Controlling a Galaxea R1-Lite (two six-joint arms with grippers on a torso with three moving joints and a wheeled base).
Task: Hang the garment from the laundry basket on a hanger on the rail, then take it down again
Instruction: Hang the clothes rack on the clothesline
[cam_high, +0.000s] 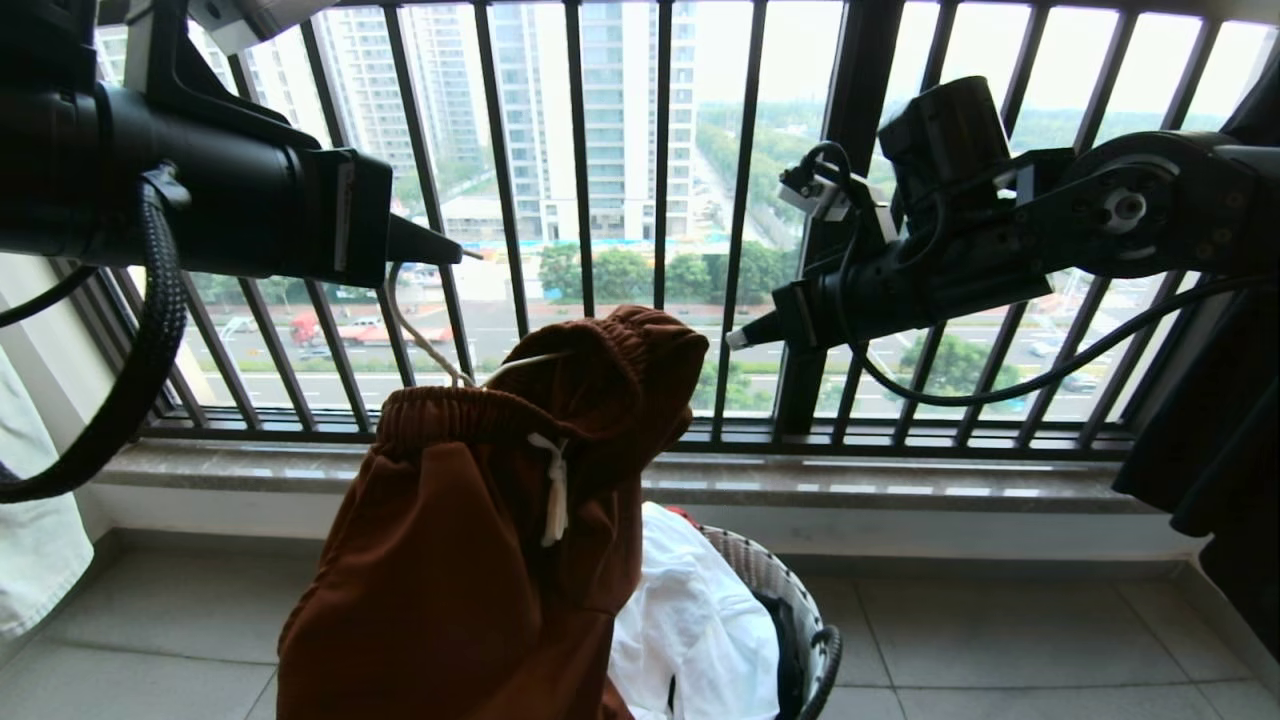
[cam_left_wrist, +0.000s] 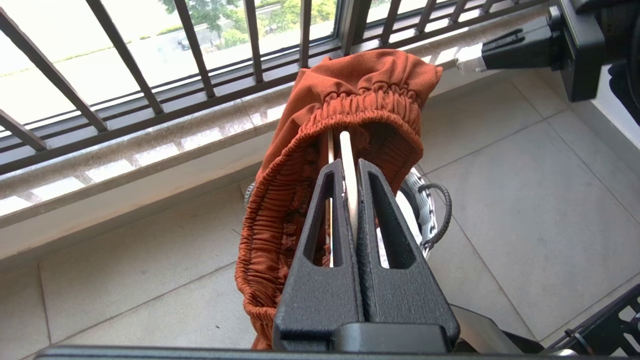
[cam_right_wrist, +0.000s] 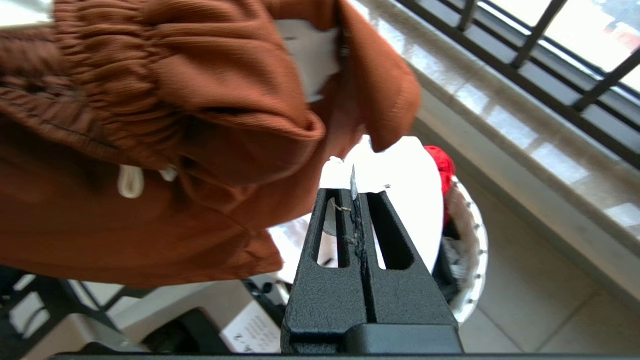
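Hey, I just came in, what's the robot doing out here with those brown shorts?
The left gripper is shut on a thin cream-white wire hanger with the rust-brown shorts with a ribbed waistband draped over it, held up above the small round laundry basket before the black balcony railing. The right gripper is beside the shorts, jaws shut, gripping nothing that shows. No overhead rail is in view.

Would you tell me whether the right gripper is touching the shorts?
Apart: the right wrist view shows the right gripper shut on nothing, its tips well above the white laundry, clear of the shorts.
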